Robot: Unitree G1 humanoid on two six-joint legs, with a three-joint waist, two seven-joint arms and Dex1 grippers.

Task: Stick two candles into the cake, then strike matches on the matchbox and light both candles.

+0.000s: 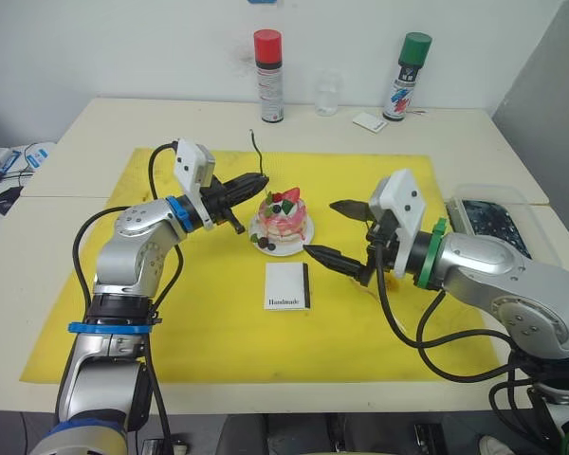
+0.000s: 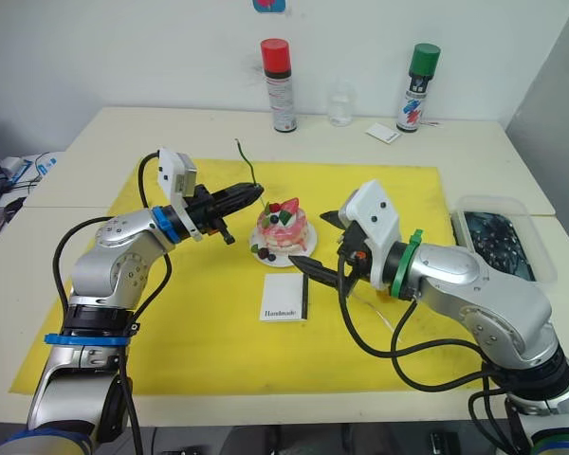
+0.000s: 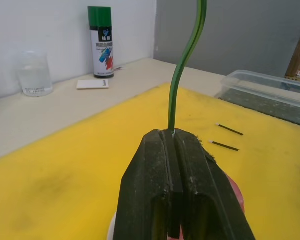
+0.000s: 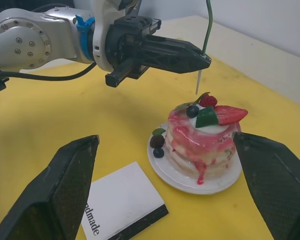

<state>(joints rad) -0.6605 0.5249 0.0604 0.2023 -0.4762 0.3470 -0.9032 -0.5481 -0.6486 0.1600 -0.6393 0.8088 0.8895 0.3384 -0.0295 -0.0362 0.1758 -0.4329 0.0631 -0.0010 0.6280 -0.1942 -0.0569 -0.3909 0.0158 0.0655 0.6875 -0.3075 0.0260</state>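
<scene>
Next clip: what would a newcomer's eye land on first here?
Probably the left end effector, shut on a thin green candle held upright with its pale tip hovering just above the cake, not yet stuck in. Next, the right end effector gaping wide open on the cake's other side. All this sits mid-mat on the yellow mat, with the matchbox just in front of the cake.

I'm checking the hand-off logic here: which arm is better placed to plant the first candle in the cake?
Left. The left gripper is shut on a candle whose pale tip hangs just above the cake. The right gripper is open, holds nothing and sits beside the cake, so it would likely have to fetch a candle first.
</scene>
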